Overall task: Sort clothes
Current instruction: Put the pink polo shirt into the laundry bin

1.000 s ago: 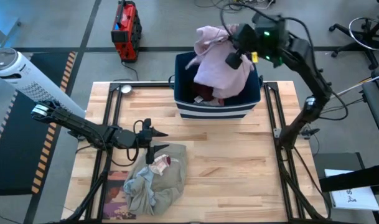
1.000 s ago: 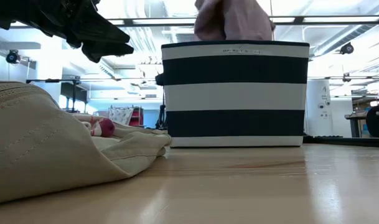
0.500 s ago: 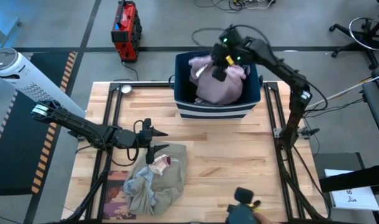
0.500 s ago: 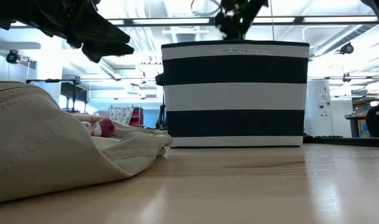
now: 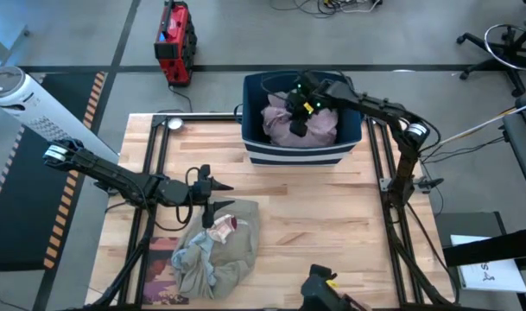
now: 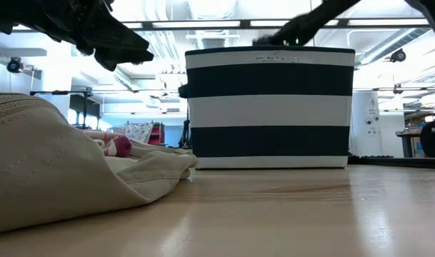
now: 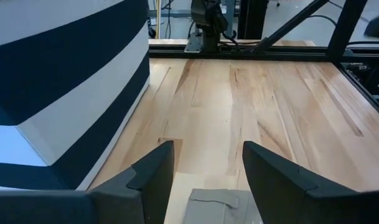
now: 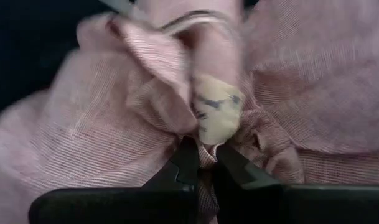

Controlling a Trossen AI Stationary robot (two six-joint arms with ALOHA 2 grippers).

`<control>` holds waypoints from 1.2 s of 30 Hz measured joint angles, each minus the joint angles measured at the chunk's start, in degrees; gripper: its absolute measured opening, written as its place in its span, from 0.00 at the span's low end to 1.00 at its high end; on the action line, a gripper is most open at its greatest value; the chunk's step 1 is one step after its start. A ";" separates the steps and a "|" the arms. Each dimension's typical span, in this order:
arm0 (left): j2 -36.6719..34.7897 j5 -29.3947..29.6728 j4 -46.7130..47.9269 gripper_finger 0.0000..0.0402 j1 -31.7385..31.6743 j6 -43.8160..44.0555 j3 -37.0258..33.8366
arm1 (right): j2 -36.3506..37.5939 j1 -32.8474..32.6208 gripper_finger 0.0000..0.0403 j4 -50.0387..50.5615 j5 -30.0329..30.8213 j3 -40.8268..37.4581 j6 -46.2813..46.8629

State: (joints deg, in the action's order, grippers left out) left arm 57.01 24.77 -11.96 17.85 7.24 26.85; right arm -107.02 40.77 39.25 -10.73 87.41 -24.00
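Observation:
A large lilac-pink garment [image 5: 307, 121] lies in the navy-and-white striped bin [image 5: 301, 155] at the table's far edge. My right gripper [image 5: 297, 126] reaches down into the bin and is shut on that garment [image 8: 114, 137]. A large khaki-beige garment [image 5: 228, 246] lies heaped on the table near the left front, with a grey-green piece [image 5: 189, 259] and a small maroon bit [image 5: 222, 223] on it. My left gripper [image 5: 212, 195] hovers open just over the heap's far edge, touching nothing; its open fingers also show in the left wrist view [image 7: 205, 168]. My right gripper pinches a bunched fold of the lilac-pink garment [image 8: 205, 152] between its two fingers, just below a pale sewn-in label [image 8: 217, 118]. Several layers are gathered there. The fingers come from above, slanting down into the bin. The garment rests in the bin, slack around the hold.
A flat book with a pinkish cover [image 5: 163, 281] lies under the heap's near left corner. A dark object with a yellow mark [image 5: 327, 289] shows at the table's near edge. Bare wood [image 5: 332, 216] stretches between the heap and the bin. The bin [image 6: 269, 107] stands upright.
My right gripper has gone down and toward the table's left, from above the bin's far right corner into the bin, staying shut on the lilac-pink garment. The garment hung lifted above the bin's rim then; now it lies down inside the bin.

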 joint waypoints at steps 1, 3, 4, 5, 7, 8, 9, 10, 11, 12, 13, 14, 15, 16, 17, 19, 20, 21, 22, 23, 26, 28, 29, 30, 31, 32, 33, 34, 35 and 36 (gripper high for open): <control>0.00 0.00 0.03 0.44 0.00 -0.15 0.00 | -0.74 0.00 0.00 -0.40 -0.07 -0.49 0.31; 0.00 -0.50 0.00 0.43 0.01 -0.44 0.00 | -2.21 -0.09 0.01 -1.40 -0.17 -1.01 0.55; 0.00 -1.27 0.02 0.42 0.00 -0.51 0.00 | -3.08 -0.13 0.02 -1.63 -0.21 -1.08 0.76; 0.00 -2.15 0.02 0.42 0.01 -0.52 0.00 | -4.01 -0.11 0.03 -1.73 -0.23 -1.08 1.16; 0.00 -3.71 0.02 0.40 0.02 -0.54 0.00 | -5.99 -0.07 0.06 -1.72 -0.22 -1.08 1.52; 0.00 -4.45 0.02 0.39 0.02 -0.54 0.00 | -6.88 -0.05 0.08 -1.73 -0.21 -1.08 1.60; 0.00 -4.90 0.02 0.39 0.02 -0.54 0.00 | -7.69 -0.04 0.10 -1.85 -0.21 -1.02 1.95; 0.00 -4.96 0.04 0.38 0.02 -0.54 0.00 | -8.42 -0.04 0.12 -1.94 -0.21 -0.94 2.26; 0.00 -4.96 0.04 0.38 0.02 -0.54 0.00 | -9.09 -0.04 0.13 -2.02 -0.21 -0.89 2.60; 0.00 -4.96 0.04 0.38 0.02 -0.54 0.00 | -9.65 -0.04 0.14 -2.09 -0.16 -0.86 3.06; 0.00 -4.96 0.06 0.38 0.02 -0.54 0.00 | -10.03 -0.04 0.16 -2.09 -0.10 -0.86 3.43; 0.00 -4.96 0.06 0.39 0.02 -0.54 0.00 | -10.17 -0.04 0.17 -2.04 0.03 -0.86 3.71; 0.00 -4.96 0.08 0.39 0.00 -0.54 0.00 | -10.13 -0.07 0.18 -2.04 0.20 -0.89 3.94; 0.00 -4.94 0.04 0.40 0.00 -0.54 0.00 | -9.85 -0.07 0.20 -2.08 0.26 -0.85 4.26; 0.00 -4.94 0.10 0.40 0.00 -0.54 0.00 | -9.40 -0.08 0.21 -1.74 0.43 -0.73 4.81; 0.00 -4.94 0.09 0.41 0.02 -0.54 0.00 | -8.02 -0.22 0.24 -1.05 0.81 -0.38 5.85; 0.00 -4.93 0.09 0.42 0.01 -0.54 0.00 | -6.92 -0.27 0.25 -0.63 0.87 -0.19 6.05; 0.00 -4.93 0.10 0.43 0.01 -0.54 0.00 | -5.65 -0.36 0.27 -0.45 0.86 0.03 6.07; 0.00 -4.92 0.11 0.43 0.00 -0.54 0.00 | -4.16 -0.47 0.29 -0.50 0.86 0.33 6.07; 0.00 -4.92 0.10 0.44 0.01 -0.54 0.00 | -2.54 -0.53 0.31 -0.77 0.86 0.51 6.09; 0.00 -4.90 0.09 0.46 0.00 -0.54 0.00 | 2.31 -0.80 0.38 -1.66 0.82 0.65 6.53; 0.00 -4.90 0.09 0.47 0.01 -0.54 0.00 | 5.31 -1.11 0.44 -2.21 0.84 0.64 7.53; 0.00 -4.90 0.06 0.48 0.01 -0.54 0.00 | 6.79 -1.32 0.46 -2.72 0.84 0.64 7.60; 0.00 -4.89 0.07 0.48 0.00 -0.54 0.00 | 8.34 -1.51 0.49 -3.20 0.84 0.66 7.85; 0.00 -4.87 0.09 0.49 0.00 -0.54 0.00 | 9.81 -1.72 0.52 -3.86 0.83 0.66 8.08; 0.00 -4.87 0.09 0.50 0.01 -0.54 0.00 | 11.20 -1.87 0.55 -4.46 0.82 0.66 8.42; 0.00 -4.87 0.09 0.50 0.02 -0.54 0.00 | 12.41 -2.02 0.58 -4.80 0.82 0.67 8.76; -0.04 -4.87 0.09 0.51 0.00 -0.54 0.00 | 13.55 -2.18 0.61 -4.94 0.85 0.67 9.04; -0.23 -4.87 0.16 0.52 0.00 -0.76 0.00 | 14.55 -2.31 0.64 -5.07 1.13 0.67 9.09; -0.51 -4.87 0.15 0.52 0.00 -1.01 0.00 | 15.59 -2.37 0.66 -5.10 1.65 0.67 9.26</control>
State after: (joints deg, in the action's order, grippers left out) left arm 56.50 19.90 -11.81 17.85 6.23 26.85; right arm -91.42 38.40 34.15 -9.08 88.07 -14.74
